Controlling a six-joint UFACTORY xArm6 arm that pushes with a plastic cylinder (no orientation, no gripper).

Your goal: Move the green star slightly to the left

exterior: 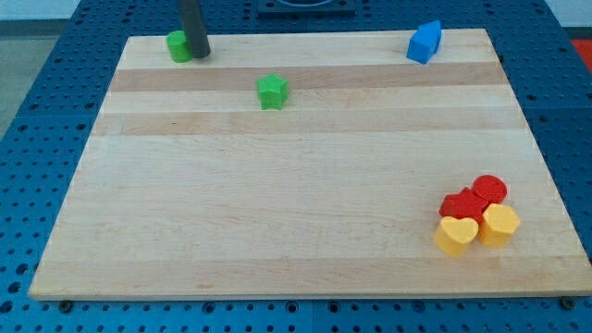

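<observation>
Gripper: none, just rod; your tip [200, 54] sits at counter [296, 222] top-left, touching green block [178, 45]. Green star [272, 91] lies well apart, toward view's upper middle. Star looks light, rigid, slides easily; nudge its right face gently, centred, or it spins.

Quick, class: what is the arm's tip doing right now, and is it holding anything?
My tip: a bare rod, holding nothing, at the view's top left, right beside a green block.
Green star: untouched, apart from the tip.

No text, label, brand, number or sign can be read anywhere in this view.
</observation>
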